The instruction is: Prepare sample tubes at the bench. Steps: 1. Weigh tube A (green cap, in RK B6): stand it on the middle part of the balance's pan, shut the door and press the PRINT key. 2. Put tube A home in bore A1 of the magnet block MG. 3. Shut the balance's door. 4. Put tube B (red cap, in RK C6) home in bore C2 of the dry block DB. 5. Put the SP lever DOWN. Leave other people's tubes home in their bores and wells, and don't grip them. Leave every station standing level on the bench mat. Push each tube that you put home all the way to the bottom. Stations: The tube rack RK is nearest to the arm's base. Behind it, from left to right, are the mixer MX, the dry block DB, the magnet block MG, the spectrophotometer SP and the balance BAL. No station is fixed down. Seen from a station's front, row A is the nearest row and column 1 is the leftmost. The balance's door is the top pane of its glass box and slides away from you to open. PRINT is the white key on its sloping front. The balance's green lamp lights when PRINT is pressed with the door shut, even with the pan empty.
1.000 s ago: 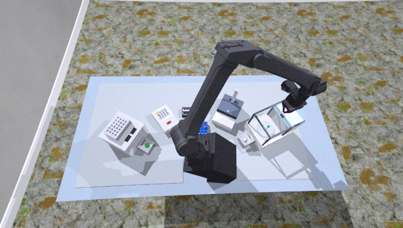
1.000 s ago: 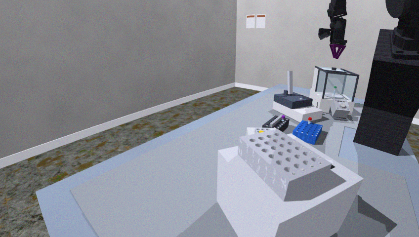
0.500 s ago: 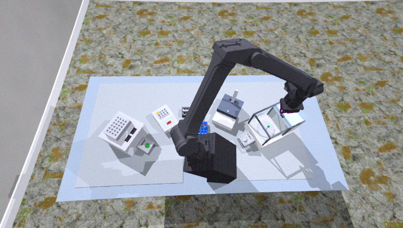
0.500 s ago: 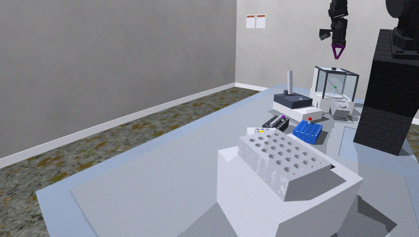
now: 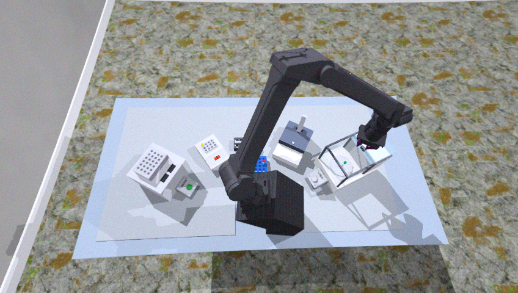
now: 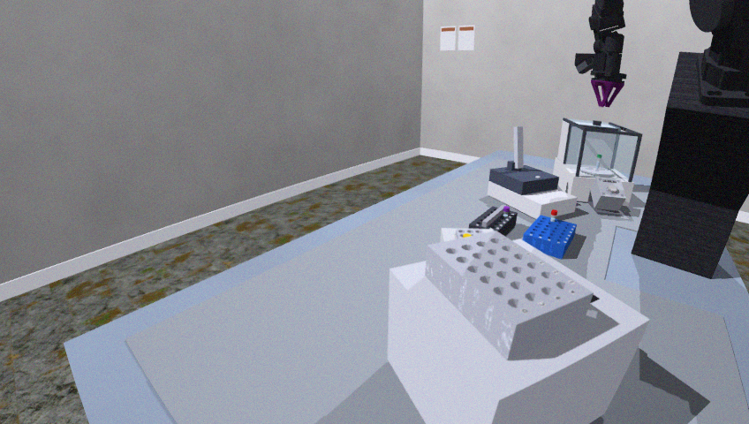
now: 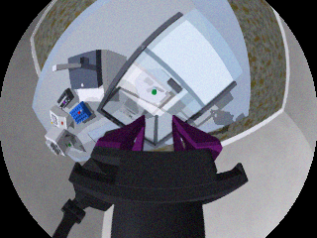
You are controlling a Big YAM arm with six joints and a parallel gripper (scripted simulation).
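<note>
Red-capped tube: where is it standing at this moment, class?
In the exterior view, the red-capped tube stands upright in the blue rack, between the black block and the arm's dark pedestal.

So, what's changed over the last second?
The hand has turned about its own axis above the balance. Nothing gripped or let go. The green-capped tube, door handle and red-capped tube look unmoved.
</note>
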